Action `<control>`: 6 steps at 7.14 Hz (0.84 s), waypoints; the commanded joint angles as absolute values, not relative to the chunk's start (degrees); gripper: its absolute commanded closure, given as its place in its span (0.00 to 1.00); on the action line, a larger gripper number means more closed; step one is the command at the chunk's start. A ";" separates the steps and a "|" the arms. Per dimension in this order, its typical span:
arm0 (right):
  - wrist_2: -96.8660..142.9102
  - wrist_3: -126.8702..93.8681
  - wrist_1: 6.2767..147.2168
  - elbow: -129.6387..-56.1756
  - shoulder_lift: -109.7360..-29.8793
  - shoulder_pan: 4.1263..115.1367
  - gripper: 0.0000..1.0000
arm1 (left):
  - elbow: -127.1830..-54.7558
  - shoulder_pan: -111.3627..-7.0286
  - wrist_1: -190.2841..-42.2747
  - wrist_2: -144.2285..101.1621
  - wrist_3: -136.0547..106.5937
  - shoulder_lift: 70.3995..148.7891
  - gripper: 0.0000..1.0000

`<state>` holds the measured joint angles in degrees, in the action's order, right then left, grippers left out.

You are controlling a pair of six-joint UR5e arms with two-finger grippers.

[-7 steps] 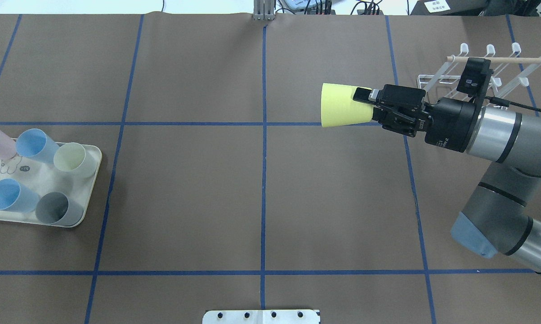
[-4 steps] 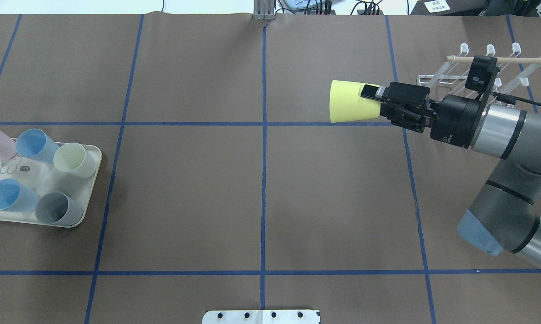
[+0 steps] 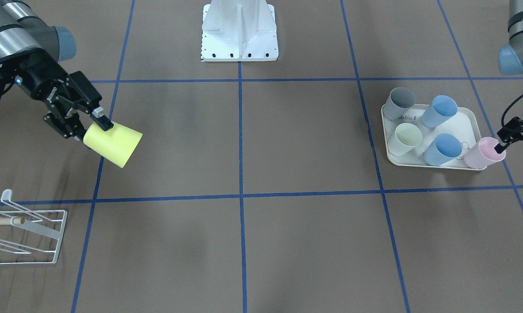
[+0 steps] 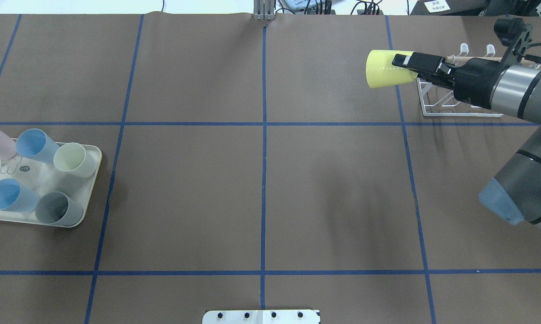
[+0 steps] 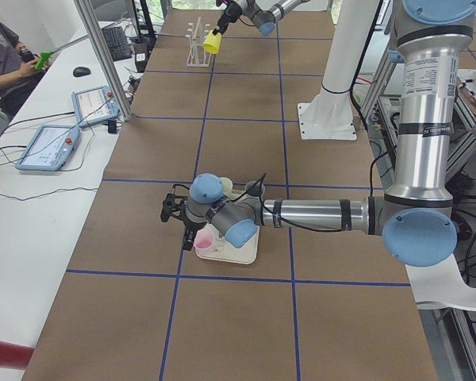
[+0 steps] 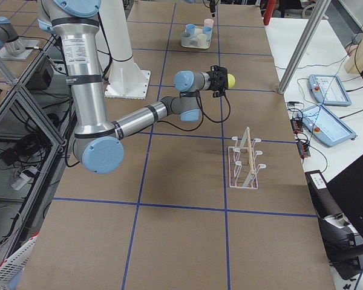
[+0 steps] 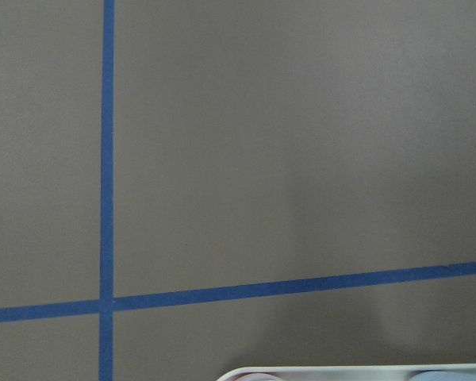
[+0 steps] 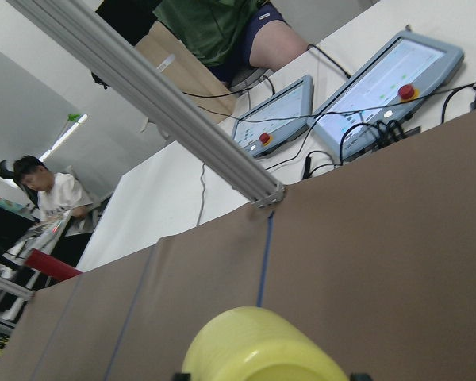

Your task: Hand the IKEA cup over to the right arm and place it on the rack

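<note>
The right pincer [image 4: 403, 66] is closed on the yellow cup [image 4: 387, 69], which it holds on its side in the air over the far right of the table [image 4: 261, 193]. One finger [image 4: 405, 60] lies along the cup's top. The other is hidden under the cup from overhead and shows only dimly from the front. The cup sticks out to the left of the pincer, just left of the rack [image 4: 445, 108], and is apart from it. The arm covers much of the rack from overhead, and the front view cuts it off at the edge. Only the right side view shows it whole. The right wrist camera catches just the cup's rounded end at the bottom of its picture, and I cannot tell whether that end is the mouth or the base.

The left pincer [image 3: 515, 145] is at the table's left end, its fingers spread and holding nothing. One fingertip [image 3: 500, 148] overlaps the rim of the pink cup [image 3: 483, 154], but I cannot tell whether they touch. That cup leans at the edge of the tray [image 4: 92, 157], which also holds four other cups. The left wrist view shows only table, tape, a strip of tray rim and slivers of two cups.
</note>
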<state>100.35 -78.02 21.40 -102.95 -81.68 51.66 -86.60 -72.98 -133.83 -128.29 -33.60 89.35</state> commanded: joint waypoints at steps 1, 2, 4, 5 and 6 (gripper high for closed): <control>107.35 -63.53 33.78 -102.92 -81.65 59.46 0.86 | -86.84 -73.21 -133.77 -128.58 -33.92 89.30 0.00; 112.80 -56.15 39.93 -102.92 -81.56 63.42 0.86 | -86.84 -73.21 -133.77 -128.67 -34.01 89.30 0.00; 121.44 -43.21 51.01 -102.92 -81.74 68.19 0.86 | -87.27 -73.30 -133.77 -130.16 -34.71 89.30 0.00; 123.38 -37.59 56.20 -103.01 -82.09 68.99 0.86 | -87.36 -73.30 -133.77 -130.25 -34.89 89.30 0.00; 126.18 -32.74 61.21 -103.18 -81.92 70.04 0.86 | -87.36 -73.30 -133.77 -130.25 -35.50 89.30 0.00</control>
